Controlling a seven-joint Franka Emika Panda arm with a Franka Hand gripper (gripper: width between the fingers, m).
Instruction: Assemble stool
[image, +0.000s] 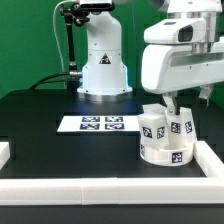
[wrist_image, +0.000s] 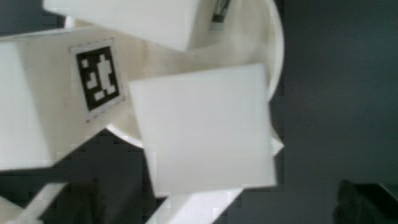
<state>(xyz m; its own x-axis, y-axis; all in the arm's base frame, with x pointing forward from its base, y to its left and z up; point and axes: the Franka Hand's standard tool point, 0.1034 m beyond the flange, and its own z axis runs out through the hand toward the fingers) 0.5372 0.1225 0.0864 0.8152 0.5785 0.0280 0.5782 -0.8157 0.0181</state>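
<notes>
wrist view: blocky legs (wrist_image: 199, 130) fill the frame just below the wide-open, empty gripper (image: 180, 98).
legs stand upright on the disc seat (image: 165, 153), near the border rail (image: 215, 160) on the exterior view's right, directly beneath the claw; marker board (image: 97, 124) lies farther back.

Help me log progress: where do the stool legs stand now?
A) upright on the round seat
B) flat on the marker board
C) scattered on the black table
A: in the exterior view the legs stand upright on the round seat.
</notes>
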